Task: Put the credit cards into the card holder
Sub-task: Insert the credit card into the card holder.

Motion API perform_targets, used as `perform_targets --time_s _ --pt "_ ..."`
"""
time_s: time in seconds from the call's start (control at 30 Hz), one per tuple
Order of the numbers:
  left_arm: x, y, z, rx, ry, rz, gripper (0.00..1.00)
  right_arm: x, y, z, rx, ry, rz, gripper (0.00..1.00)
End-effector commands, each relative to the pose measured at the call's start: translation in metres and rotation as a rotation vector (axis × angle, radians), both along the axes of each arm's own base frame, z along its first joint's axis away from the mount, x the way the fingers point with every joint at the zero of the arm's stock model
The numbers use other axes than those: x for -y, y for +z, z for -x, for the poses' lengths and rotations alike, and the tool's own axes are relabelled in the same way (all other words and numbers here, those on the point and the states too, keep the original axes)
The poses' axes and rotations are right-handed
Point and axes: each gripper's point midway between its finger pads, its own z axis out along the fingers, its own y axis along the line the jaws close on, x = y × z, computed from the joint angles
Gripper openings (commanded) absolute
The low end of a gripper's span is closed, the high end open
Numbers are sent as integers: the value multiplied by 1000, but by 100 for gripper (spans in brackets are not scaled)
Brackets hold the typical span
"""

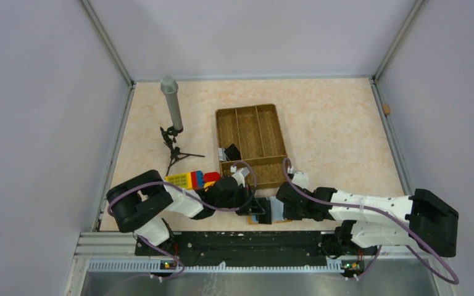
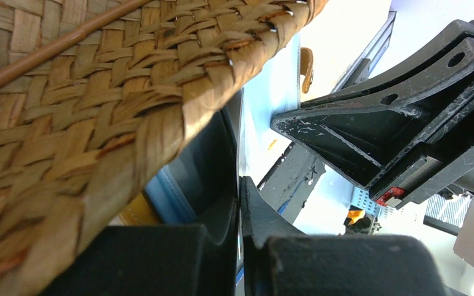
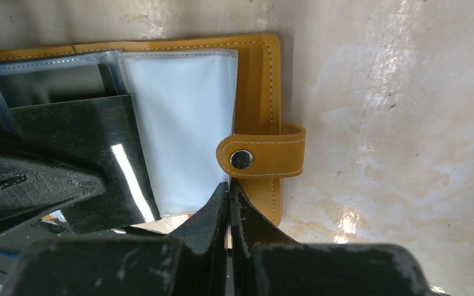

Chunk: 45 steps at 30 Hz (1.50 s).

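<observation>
Beige tabletop (image 1: 333, 123): your card holder (image 3: 256, 80) lies open at the near edge, between both arms. Left gripper (image 2: 239, 185) pinches a black card (image 3: 80, 129) over its sleeve. Right gripper (image 3: 229, 188) fully closed, tips beside the snap tab (image 3: 259, 157).

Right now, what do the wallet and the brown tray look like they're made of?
Wallet: smooth mustard leather or imitation, judging by white edge stitching; shiny metal snap; glossy clear plastic sleeves inside. Tray: matte woven straw-like strips, plaited pattern plainly visible.
</observation>
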Motion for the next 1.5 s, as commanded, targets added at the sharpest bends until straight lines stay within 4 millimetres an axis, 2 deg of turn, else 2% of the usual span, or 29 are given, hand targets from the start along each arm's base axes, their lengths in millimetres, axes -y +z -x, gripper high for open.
perform_targets --time_s 0.0,0.23,0.3,0.43,0.67,0.73,0.8,1.0,1.47 --pt "5 1 -9 6 30 -20 0 7 -15 9 -17 -1 4 0" --pt "1 -3 -13 -10 69 -55 0 15 -10 6 15 -41 -14 1" --pt "2 -4 -12 -18 65 -57 0 19 -8 5 31 -50 -8 8" --pt "4 -7 -13 -31 64 -64 0 24 -1 2 60 -44 7 30" --pt "6 -9 -14 -36 64 -75 0 29 19 -2 105 -27 15 46" --pt "7 -9 -14 -37 62 -77 0 31 20 -2 112 -28 13 48" --pt "7 -9 -14 -39 61 -79 0 33 19 -2 112 -32 14 46" --pt "6 -7 -15 -42 71 -84 0 30 10 4 88 -16 -8 27" --pt "8 6 -15 -71 115 -41 0 39 -8 9 50 -12 62 5"
